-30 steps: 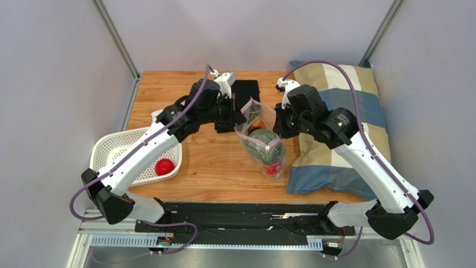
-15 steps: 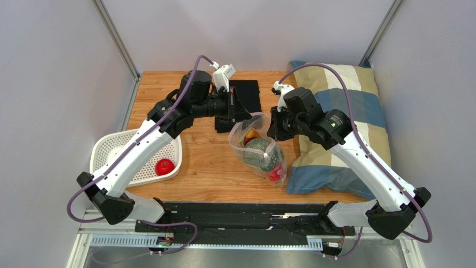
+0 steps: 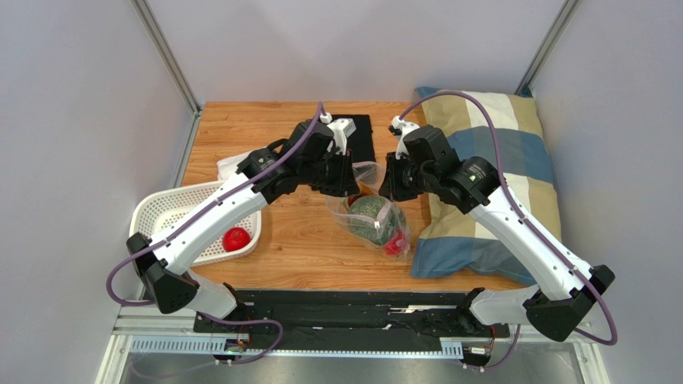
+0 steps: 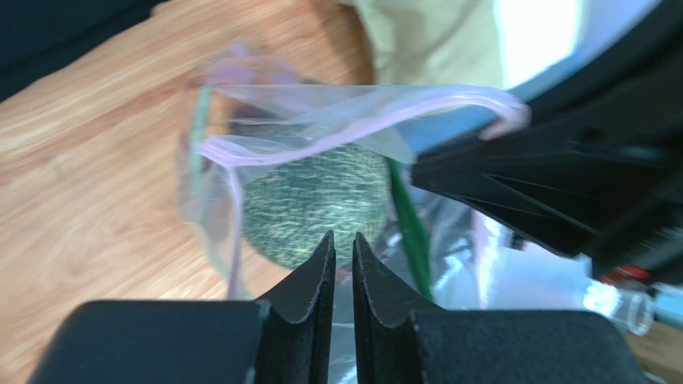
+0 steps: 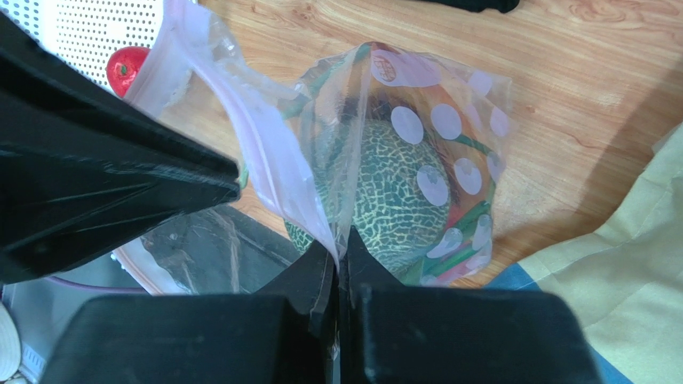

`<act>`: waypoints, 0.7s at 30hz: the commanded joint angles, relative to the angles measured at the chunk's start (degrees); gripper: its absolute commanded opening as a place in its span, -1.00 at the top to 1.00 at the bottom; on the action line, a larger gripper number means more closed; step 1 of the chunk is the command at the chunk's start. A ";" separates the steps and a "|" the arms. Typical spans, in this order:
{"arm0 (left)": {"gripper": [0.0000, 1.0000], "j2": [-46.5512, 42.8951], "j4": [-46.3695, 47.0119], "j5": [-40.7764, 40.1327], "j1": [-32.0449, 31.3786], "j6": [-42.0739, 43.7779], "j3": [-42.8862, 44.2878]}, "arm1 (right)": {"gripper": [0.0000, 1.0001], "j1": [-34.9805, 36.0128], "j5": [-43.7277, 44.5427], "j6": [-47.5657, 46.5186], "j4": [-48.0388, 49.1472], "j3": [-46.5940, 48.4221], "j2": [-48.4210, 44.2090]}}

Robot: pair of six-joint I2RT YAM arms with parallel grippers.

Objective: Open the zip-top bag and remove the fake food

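Top external view: both arms are seen stretched forward from their bases and bent inward, so that the left gripper (image 3: pixel 343 178) and the right gripper (image 3: pixel 391 184) are brought close together over the middle of the wooden table (image 3: pixel 297 240), with the wrists tipped down toward each other. The zip-top bag (image 3: pixel 375 226) is held up between them. Its mouth is raised at the far end and its closed bottom is rested on the table, just beside the checked pillow (image 3: pixel 497 136). Its long axis is laid from far to near, slanted a little to the right, and the open mouth is turned up and away from the bases. The fake food (image 3: pixel 370 214) is seen inside it: a green netted round piece, something red at the bottom end, and an orange piece near the mouth. In the right wrist view, the right gripper's fingers (image 5: pixel 317 280) are pressed together on the pinkish zip strip of one lip. In the left wrist view, the left gripper's fingers (image 4: pixel 313 272) are parted by a narrow slit just before the other lip; whether any film is caught there cannot be told. One red fruit (image 3: pixel 236 238) is seen lying in the white basket (image 3: pixel 172 210) at the left, well apart from the bag.
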 commanded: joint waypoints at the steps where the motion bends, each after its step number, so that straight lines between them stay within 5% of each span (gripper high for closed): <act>1: 0.59 2.85 -2.55 -6.04 0.11 4.70 -0.57 | 1.00 0.36 -2.24 2.42 5.42 -0.30 1.36; 21: 0.39 3.65 15.98 -10.26 0.11 0.05 -30.97 | 1.00 3.87 -8.31 8.05 12.89 -6.98 9.72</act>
